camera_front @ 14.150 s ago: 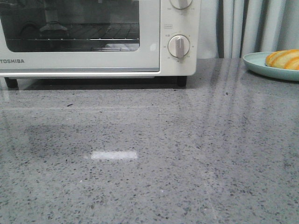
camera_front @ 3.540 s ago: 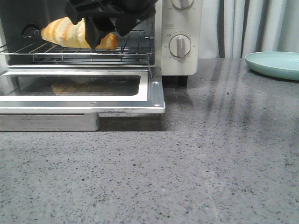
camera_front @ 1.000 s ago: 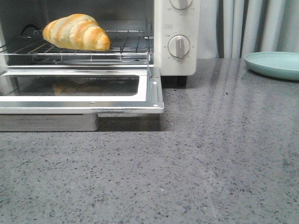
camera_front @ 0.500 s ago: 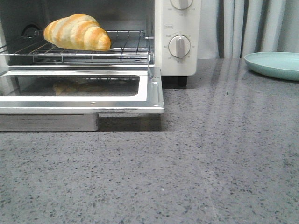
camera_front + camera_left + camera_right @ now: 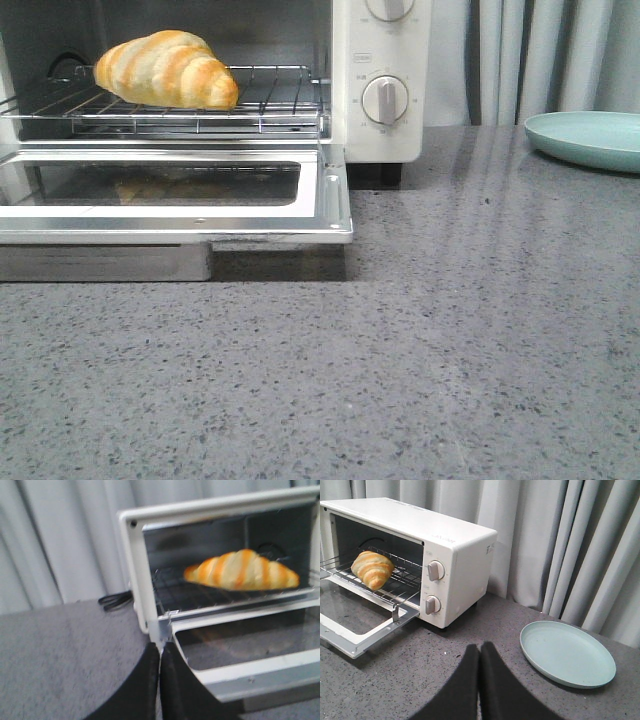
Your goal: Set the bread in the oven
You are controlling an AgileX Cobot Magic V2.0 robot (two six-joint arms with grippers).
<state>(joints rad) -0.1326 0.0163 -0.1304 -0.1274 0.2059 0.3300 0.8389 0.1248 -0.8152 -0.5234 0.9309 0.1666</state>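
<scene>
The bread, a golden-orange croissant roll with pale stripes, lies on the wire rack inside the cream-white oven. The oven's glass door hangs open and flat. The bread also shows in the left wrist view and in the right wrist view. My left gripper is shut and empty, by the oven's left front corner. My right gripper is shut and empty over the counter, between the oven and the plate. Neither gripper shows in the front view.
An empty round teal plate sits at the back right of the grey speckled counter; it also shows in the right wrist view. A black cable lies left of the oven. Grey curtains hang behind.
Over the earlier frames the oven door was opened and the bread went from the plate onto the rack. In the last second nothing has visibly moved.
</scene>
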